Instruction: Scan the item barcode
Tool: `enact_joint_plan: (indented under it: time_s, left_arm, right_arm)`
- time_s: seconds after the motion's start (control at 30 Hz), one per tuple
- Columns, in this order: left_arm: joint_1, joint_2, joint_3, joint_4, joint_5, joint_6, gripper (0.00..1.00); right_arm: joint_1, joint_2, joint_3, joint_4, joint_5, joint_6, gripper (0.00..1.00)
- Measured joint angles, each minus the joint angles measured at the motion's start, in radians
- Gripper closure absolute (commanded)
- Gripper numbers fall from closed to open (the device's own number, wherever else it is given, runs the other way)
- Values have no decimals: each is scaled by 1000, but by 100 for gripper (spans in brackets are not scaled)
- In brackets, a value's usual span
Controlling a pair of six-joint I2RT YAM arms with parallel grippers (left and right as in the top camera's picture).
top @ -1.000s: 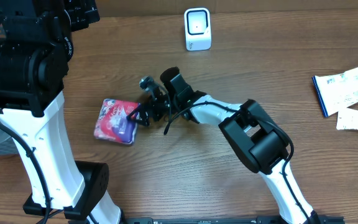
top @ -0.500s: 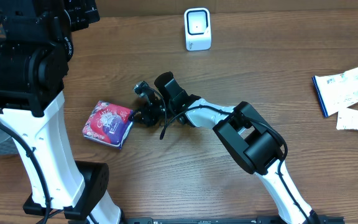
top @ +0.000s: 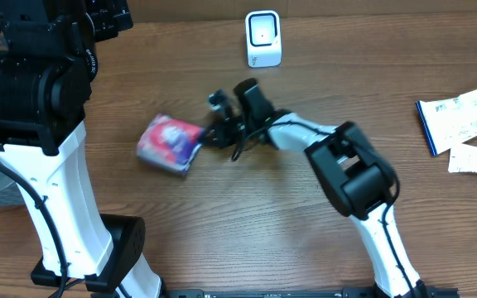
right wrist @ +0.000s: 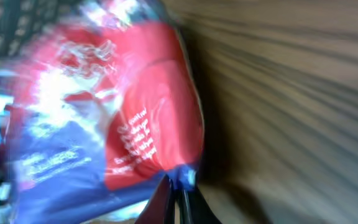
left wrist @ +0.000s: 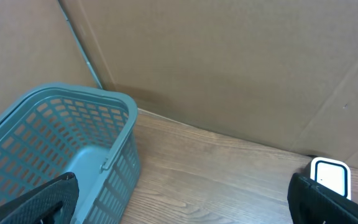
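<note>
Overhead, the right gripper (top: 205, 137) pinches the red snack packet (top: 167, 144) by a corner mid-tabletop (top: 247, 215), while the left gripper (left wrist: 182, 196) gapes wide.

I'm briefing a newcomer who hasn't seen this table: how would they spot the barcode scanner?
Look along the far edge of the wooden table, near its middle. The scanner is the small white upright box with a lit window, standing alone beyond the right gripper and its red-and-purple packet.
</note>
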Motion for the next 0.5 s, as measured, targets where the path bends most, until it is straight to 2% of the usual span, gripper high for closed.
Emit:
enact_joint_plan:
  time_s: [0.2, 0.43, 0.47, 0.5]
  left_arm:
    - [0, 0, 0, 0, 0, 0, 0]
    - [0, 0, 0, 0, 0, 0, 0]
    - [0, 0, 0, 0, 0, 1, 0]
    - [0, 0, 0, 0, 0, 0, 0]
  right_arm:
    - [-157, -72, 0, -315, -4, -144, 96]
    - [-294, -305, 1, -600, 42, -278, 96]
    - [-306, -345, 1, -637, 48, -292, 82]
    - [-314, -379, 1, -655, 53, -298, 22]
